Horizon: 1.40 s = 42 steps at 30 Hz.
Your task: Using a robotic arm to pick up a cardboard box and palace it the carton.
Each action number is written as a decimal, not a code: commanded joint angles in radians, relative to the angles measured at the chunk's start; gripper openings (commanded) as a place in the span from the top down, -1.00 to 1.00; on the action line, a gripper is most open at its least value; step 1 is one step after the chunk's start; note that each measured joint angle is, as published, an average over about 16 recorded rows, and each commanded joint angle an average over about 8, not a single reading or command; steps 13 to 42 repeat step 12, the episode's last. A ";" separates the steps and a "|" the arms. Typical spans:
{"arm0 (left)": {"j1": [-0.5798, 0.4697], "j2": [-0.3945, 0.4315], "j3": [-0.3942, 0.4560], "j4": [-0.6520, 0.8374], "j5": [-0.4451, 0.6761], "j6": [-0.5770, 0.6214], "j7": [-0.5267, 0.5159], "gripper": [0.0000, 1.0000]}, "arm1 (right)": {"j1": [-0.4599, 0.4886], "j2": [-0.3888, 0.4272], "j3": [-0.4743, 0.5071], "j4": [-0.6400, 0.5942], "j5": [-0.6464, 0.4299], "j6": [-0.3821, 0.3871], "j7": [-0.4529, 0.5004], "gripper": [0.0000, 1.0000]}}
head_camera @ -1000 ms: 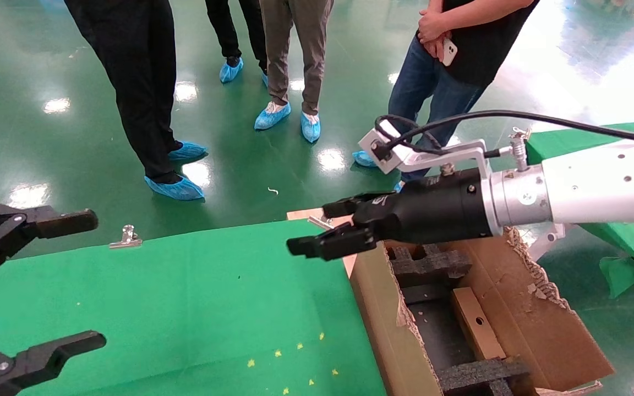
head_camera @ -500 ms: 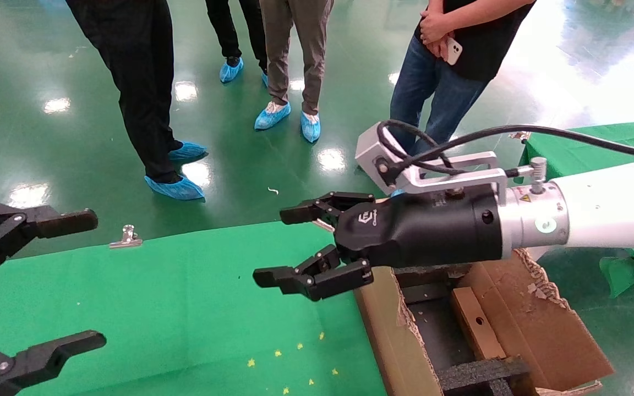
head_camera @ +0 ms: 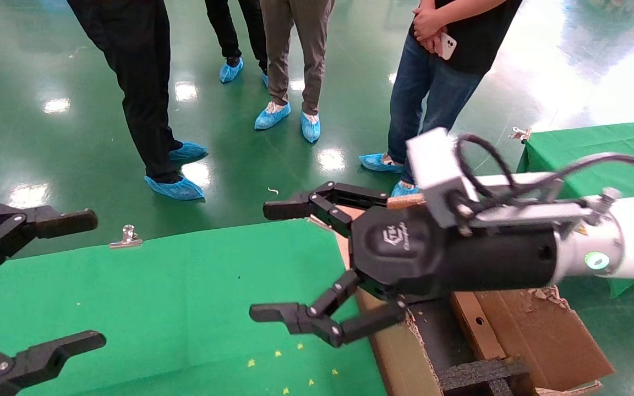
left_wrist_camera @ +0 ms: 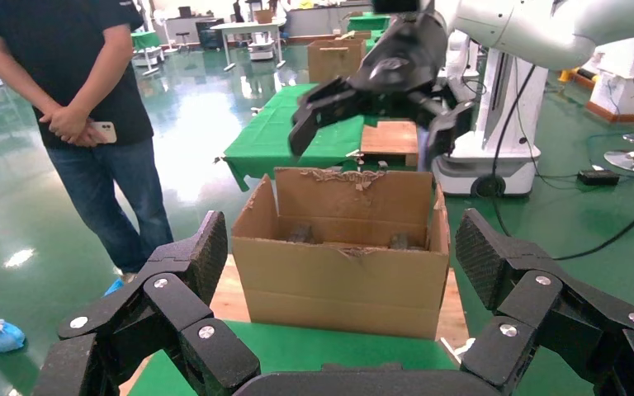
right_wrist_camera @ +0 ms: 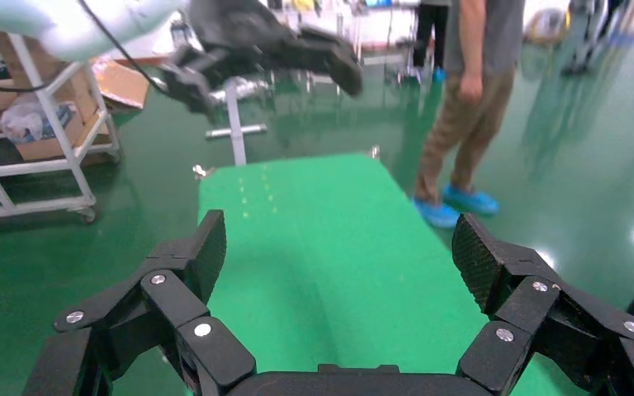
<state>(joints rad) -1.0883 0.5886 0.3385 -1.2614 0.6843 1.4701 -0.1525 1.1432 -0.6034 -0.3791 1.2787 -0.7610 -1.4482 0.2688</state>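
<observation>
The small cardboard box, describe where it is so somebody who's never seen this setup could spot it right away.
Find the big torn-edged carton at the right end of the green table, below the open right gripper. Inside it, the cardboard box stands on edge against the inner wall. Unlike the black foam inserts beside it, it is smooth, brown and has a round hole.

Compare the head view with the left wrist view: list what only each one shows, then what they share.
Only the head view shows the cardboard box lying inside the carton beside black foam inserts.

Only the left wrist view shows another carton far behind.

Both show the open right gripper above the carton's edge, the open left gripper, and a bystander in jeans.
</observation>
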 commanded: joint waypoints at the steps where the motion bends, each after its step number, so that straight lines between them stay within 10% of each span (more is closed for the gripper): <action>1: 0.000 0.000 0.000 0.000 0.000 0.000 0.000 -1.00 | -0.033 -0.004 0.047 0.003 0.015 -0.023 -0.039 -1.00; 42: 0.000 0.000 0.000 0.000 0.000 0.000 0.000 -1.00 | -0.105 -0.012 0.151 0.008 0.047 -0.071 -0.105 -1.00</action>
